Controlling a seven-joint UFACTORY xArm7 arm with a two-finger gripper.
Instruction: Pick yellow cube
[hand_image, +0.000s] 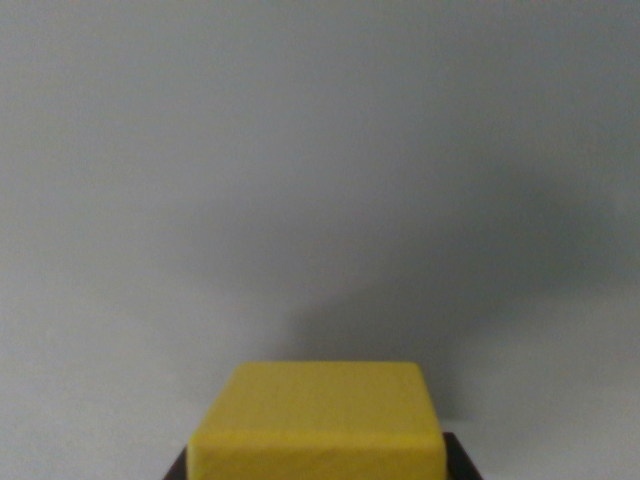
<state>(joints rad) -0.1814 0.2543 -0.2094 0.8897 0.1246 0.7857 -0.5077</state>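
So the cube (318, 425) sat at the near edge, dark gripper (320, 470) bits poking out left and right of it. Couldn't tell if it was actually pinched. Plain grey surface (320, 180) beyond.

— How many cubes do you count?

— One yellow cube (318, 420), at the bottom middle of the wrist view.

— Anything else beside it?

— Two dark pieces, one poking out at each lower corner of the cube: one dark piece on the wrist view's left (176, 468), one on the wrist view's right (462, 460). What they are, I cannot tell.

— And under it all?

— One plain grey bench (320, 180) stretching away behind the cube.
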